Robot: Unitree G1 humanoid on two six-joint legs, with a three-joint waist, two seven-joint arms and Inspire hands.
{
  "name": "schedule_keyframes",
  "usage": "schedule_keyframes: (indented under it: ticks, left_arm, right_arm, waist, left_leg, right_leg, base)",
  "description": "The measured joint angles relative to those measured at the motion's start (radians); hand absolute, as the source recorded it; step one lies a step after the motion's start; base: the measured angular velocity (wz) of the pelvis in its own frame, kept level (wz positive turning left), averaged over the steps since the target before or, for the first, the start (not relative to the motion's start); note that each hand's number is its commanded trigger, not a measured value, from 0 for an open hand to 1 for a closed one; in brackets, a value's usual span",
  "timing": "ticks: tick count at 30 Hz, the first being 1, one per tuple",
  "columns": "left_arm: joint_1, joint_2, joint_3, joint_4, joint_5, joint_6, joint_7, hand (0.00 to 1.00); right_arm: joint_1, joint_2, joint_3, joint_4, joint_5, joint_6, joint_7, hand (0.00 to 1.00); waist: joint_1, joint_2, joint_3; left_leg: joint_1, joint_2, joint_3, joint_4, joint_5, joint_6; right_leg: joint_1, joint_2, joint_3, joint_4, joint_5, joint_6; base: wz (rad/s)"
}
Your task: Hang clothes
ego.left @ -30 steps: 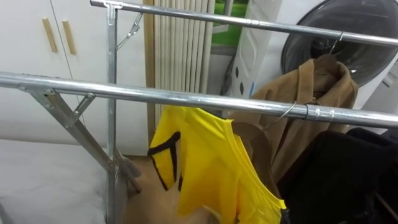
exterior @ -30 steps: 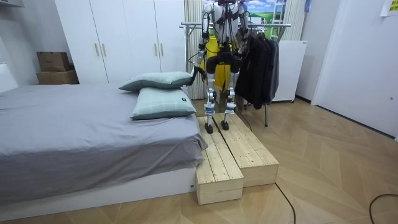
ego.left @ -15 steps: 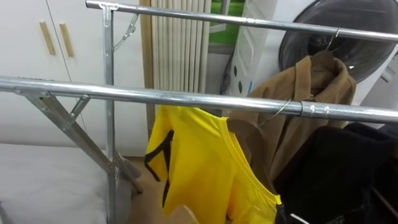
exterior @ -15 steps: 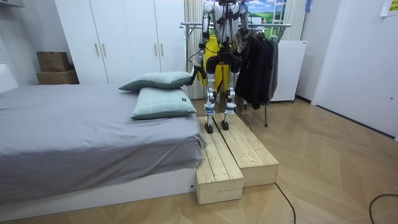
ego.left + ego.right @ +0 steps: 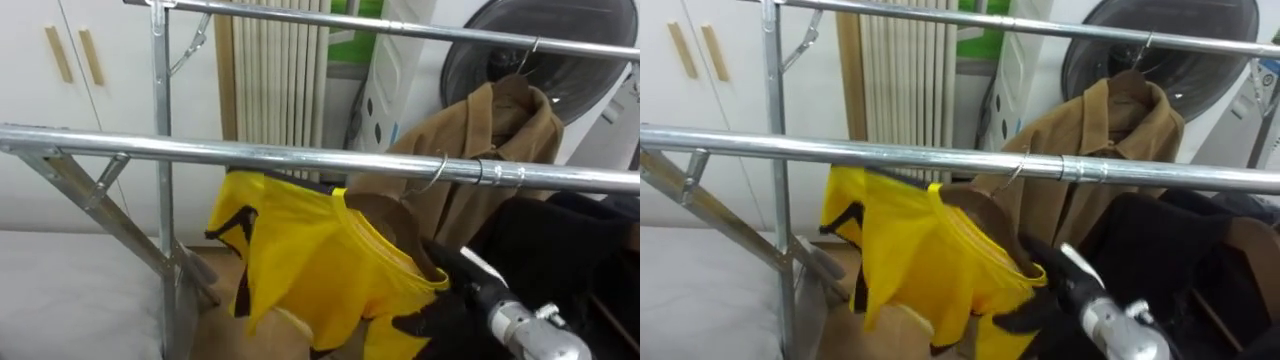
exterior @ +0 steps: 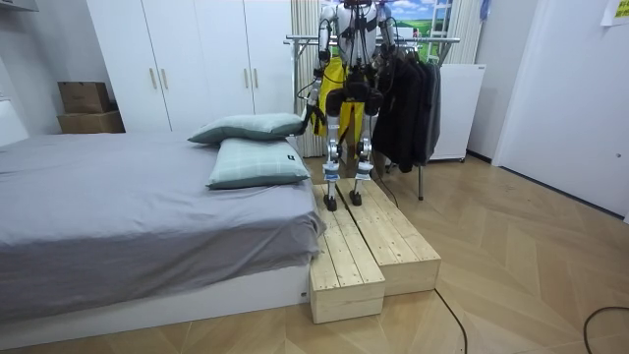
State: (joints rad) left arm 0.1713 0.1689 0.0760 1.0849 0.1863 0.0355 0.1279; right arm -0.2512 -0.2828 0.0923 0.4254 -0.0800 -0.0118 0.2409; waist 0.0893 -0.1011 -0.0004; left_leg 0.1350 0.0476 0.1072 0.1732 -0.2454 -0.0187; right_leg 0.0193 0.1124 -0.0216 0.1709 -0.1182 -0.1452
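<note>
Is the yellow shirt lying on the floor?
No, the yellow shirt hangs on a hanger just under the near rail.

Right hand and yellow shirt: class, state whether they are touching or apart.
Touching. The right eye view shows the right hand with its dark fingers spread open around the shoulder end of the yellow shirt, with no gap between hand and shirt.

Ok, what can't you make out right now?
Right hand: its contact with the yellow shirt is masked by cloth, eye views.
Shirt's hem: cut off by the bottom edge.
Left hand: too small, room view.
</note>
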Motion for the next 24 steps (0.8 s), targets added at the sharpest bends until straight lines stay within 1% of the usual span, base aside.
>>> schedule_keyframes:
  ticks: [2,4,8,9,11,14,19,22,24]
  left_arm:
    - [0.005,0.002,0.000,-0.001,0.001,0.000,0.000,0.00]
    - [0.006,0.002,0.000,-0.001,0.001,0.000,0.000,0.00]
    - [0.008,0.001,0.000,-0.001,0.001,0.000,0.001,0.00]
    - [0.009,0.001,0.000,-0.001,0.001,0.000,0.003,0.00]
    - [0.013,-0.002,0.000,-0.001,0.001,0.000,0.017,0.00]
    - [0.016,-0.002,0.000,-0.001,0.001,0.000,0.021,0.00]
    - [0.016,-0.003,-0.001,-0.005,0.000,0.000,0.034,0.00]
    - [0.017,-0.005,-0.002,-0.005,0.000,0.000,0.049,0.00]
    - [0.019,-0.005,-0.004,-0.005,-0.001,0.000,0.059,0.00]
  right_arm:
    - [0.017,-0.002,-0.009,-0.075,0.000,0.000,-0.013,0.00]
    - [0.040,-0.011,-0.019,-0.133,0.000,-0.001,-0.026,0.00]
    - [0.085,-0.014,-0.070,-0.209,0.002,0.000,-0.050,0.00]
    - [0.089,-0.014,-0.074,-0.214,0.002,-0.002,-0.055,0.00]
    - [0.093,-0.014,-0.081,-0.215,0.002,-0.004,-0.068,0.00]
    - [0.119,-0.014,-0.094,-0.214,0.007,-0.009,-0.089,0.00]
    - [0.159,-0.014,-0.107,-0.202,0.072,-0.009,-0.117,0.00]
    - [0.176,-0.014,-0.107,-0.196,0.100,-0.009,-0.125,0.00]
    - [0.177,-0.014,-0.107,-0.162,0.120,-0.012,-0.133,0.00]
  waist:
    - [-0.010,0.001,0.0004]
    - [-0.012,0.001,0.0004]
    - [-0.016,0.003,0.0016]
    - [-0.017,0.003,0.0016]
    - [-0.031,0.004,0.0021]
    - [-0.035,0.004,0.0021]
    - [-0.037,0.004,0.0019]
    - [-0.044,0.004,0.0020]
    - [-0.051,0.003,0.0017]
  left_leg:
    - [0.000,0.000,0.002,-0.003,0.000,0.000]
    - [-0.002,0.000,0.002,-0.003,0.000,0.000]
    - [-0.003,-0.001,0.004,-0.006,0.000,0.000]
    - [-0.003,-0.001,0.004,-0.006,0.000,0.000]
    - [-0.004,0.000,0.004,-0.006,0.000,0.000]
    - [-0.003,0.000,0.004,-0.005,0.000,0.000]
    - [-0.003,0.000,0.002,-0.005,0.000,0.000]
    - [-0.003,0.000,0.002,-0.005,0.000,0.000]
    - [-0.002,0.000,0.003,-0.005,0.000,0.000]
  right_leg:
    - [-0.005,0.000,0.001,-0.001,0.000,0.000]
    - [-0.008,0.000,0.003,-0.002,0.000,0.001]
    - [-0.012,0.000,0.006,-0.001,0.000,0.001]
    - [-0.012,0.001,0.006,-0.001,0.000,0.001]
    - [-0.012,0.001,0.006,-0.002,0.000,0.001]
    - [-0.011,0.001,0.005,-0.001,0.000,0.001]
    - [-0.011,0.001,0.004,-0.001,0.000,0.001]
    - [-0.011,0.001,0.004,-0.001,0.000,0.001]
    - [-0.011,0.001,0.004,0.000,0.000,0.001]
  base:
    - [0.00]
    - [-0.04]
    - [-0.01]
    - [0.00]
    - [0.00]
    - [0.00]
    - [0.00]
    - [0.00]
    - [0.00]
